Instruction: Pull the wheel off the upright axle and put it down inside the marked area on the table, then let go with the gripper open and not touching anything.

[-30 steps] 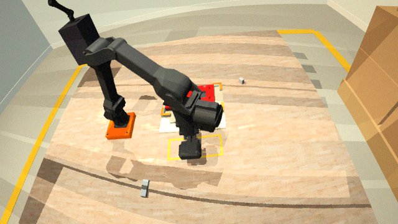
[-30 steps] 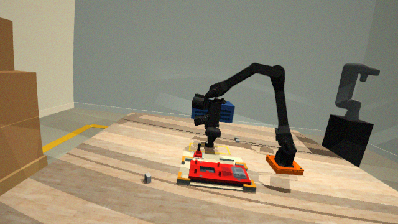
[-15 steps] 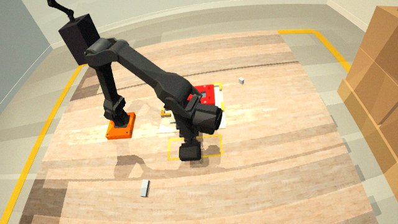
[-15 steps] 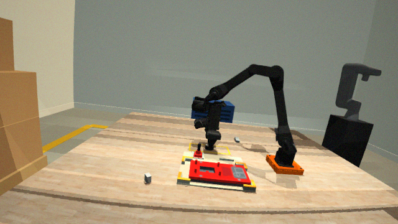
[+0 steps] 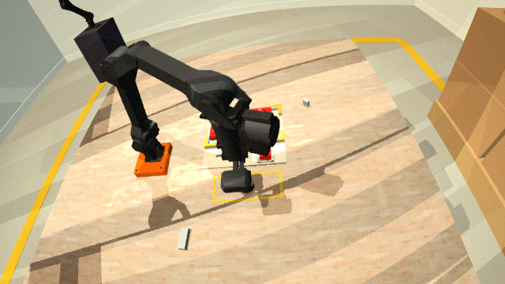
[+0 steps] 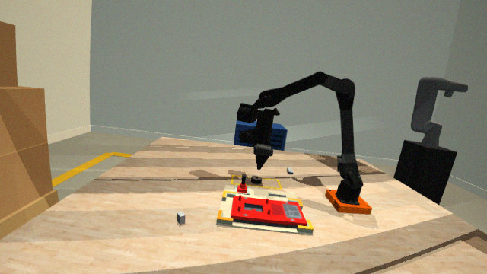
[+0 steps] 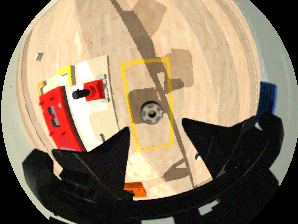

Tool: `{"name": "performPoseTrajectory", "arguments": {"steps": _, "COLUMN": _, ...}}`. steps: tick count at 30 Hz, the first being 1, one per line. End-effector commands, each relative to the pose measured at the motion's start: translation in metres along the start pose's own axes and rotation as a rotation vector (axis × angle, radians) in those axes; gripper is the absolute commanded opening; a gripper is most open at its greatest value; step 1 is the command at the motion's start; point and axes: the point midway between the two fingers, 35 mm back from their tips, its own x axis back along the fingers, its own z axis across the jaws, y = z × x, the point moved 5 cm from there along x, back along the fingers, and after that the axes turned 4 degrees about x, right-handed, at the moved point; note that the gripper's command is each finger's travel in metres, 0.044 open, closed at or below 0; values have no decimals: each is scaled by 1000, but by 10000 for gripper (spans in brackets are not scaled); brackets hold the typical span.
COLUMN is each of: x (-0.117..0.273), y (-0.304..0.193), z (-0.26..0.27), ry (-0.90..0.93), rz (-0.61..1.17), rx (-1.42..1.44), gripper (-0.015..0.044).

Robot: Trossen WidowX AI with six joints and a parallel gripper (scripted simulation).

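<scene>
The dark wheel [image 6: 256,180] [image 7: 145,111] lies flat on the table inside the yellow marked outline [image 5: 282,183] [image 6: 281,184] [image 7: 145,61], clear of its lines. In the top view the wheel is hidden by the gripper. My gripper [image 5: 237,184] [image 6: 259,168] [image 7: 156,125] is open and empty, above the wheel with a visible gap in the exterior view. In the wrist view its two fingertips stand wide apart. The upright black axle [image 6: 243,179] [image 7: 80,93] stands bare on its red base [image 6: 242,189] [image 7: 95,90], beside the marked area.
A red panel [image 6: 262,218] [image 7: 61,117] lies on the pale board beside the axle. A small grey block [image 5: 306,102] [image 6: 181,218] stands off to one side. A flat grey bar [image 5: 184,238] [image 6: 290,170] lies beyond the marked area. My orange base [image 5: 151,167] [image 6: 348,207] is on the table.
</scene>
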Motion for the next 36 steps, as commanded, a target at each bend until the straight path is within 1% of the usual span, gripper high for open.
{"name": "performPoseTrajectory", "arguments": {"steps": 1, "x": 11, "y": -16, "z": 8, "ry": 4, "rz": 10, "rx": 1, "gripper": 405}}
{"name": "performPoseTrajectory", "arguments": {"steps": 2, "x": 17, "y": -23, "z": 12, "ry": 4, "rz": 11, "rx": 1, "gripper": 431}}
{"name": "performPoseTrajectory", "arguments": {"steps": 3, "x": 23, "y": -30, "z": 16, "ry": 4, "rz": 12, "rx": 1, "gripper": 440}}
{"name": "performPoseTrajectory", "arguments": {"steps": 10, "x": 51, "y": -77, "z": 40, "ry": 4, "rz": 17, "rx": 3, "gripper": 440}}
{"name": "performPoseTrajectory", "arguments": {"steps": 36, "x": 51, "y": -78, "z": 41, "ry": 4, "rz": 17, "rx": 3, "gripper": 440}}
